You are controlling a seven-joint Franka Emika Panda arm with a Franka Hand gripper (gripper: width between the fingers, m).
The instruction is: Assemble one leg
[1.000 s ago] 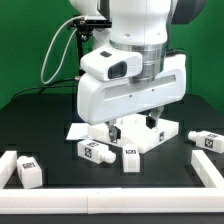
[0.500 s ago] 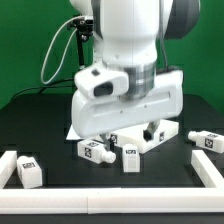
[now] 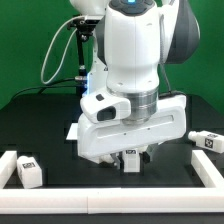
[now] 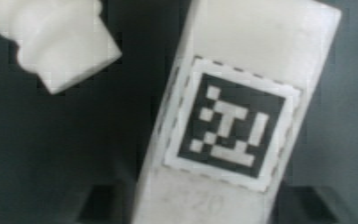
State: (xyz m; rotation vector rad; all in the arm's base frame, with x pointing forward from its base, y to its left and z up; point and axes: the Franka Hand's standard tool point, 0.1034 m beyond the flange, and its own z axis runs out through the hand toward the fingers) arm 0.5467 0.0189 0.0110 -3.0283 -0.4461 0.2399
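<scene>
Leg, blurred, both ends cropped

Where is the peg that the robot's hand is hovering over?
In the exterior view the leg lies near the front middle of the table, directly beneath the lowered gripper.

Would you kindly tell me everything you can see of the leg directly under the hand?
The leg is a white, plastic-looking block with flat faces and a square black-and-white marker tag on one face, turned toward the wrist camera. It lies on the black table. The hand hangs close above it; whether it touches the leg cannot be told.
</scene>
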